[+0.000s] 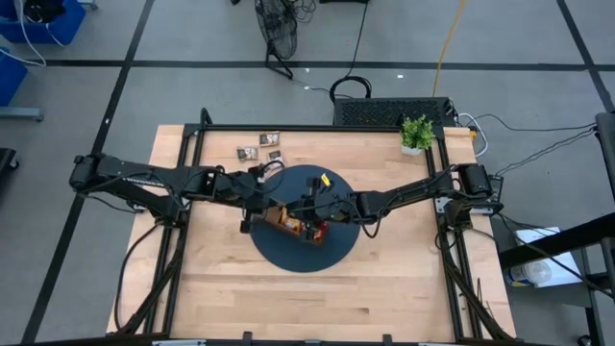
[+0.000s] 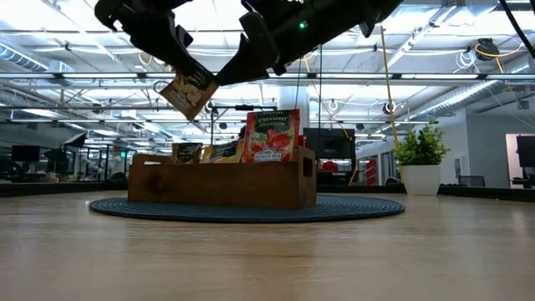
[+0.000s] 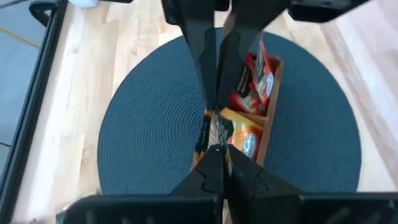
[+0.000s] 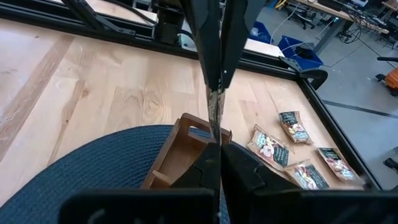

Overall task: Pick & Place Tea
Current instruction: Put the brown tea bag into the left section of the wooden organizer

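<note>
A brownish tea sachet (image 2: 191,92) hangs tilted in the air above the left end of the wooden tray (image 2: 221,184). The tray stands on a round dark mat (image 1: 336,248). My left gripper (image 2: 179,72) is shut on one side of the sachet and my right gripper (image 2: 221,79) is shut on the other. In each wrist view the sachet shows edge-on (image 3: 217,127) (image 4: 215,115) between the two pairs of fingers. A red sachet (image 2: 272,134) and orange ones (image 2: 189,152) stand upright in the tray's compartments. My left gripper pinches the sachet's upper left edge (image 2: 179,82) between its two fingertips. The fingers slant down from the table's left side. The sachet is lifted clear above the tray and tilted. My right gripper pinches the opposite, right-hand edge of the sachet (image 2: 212,84) between its two fingers. It comes from the table's right side, slanting slightly down. The sachet spans between the two grippers (image 4: 215,132), clear of the tray.
Several loose sachets (image 1: 259,146) (image 4: 268,148) lie on the bare wood at the far left of the table. A small potted plant (image 1: 416,133) stands at the far right corner. A black frame rail (image 1: 317,128) runs along the table's far edge.
</note>
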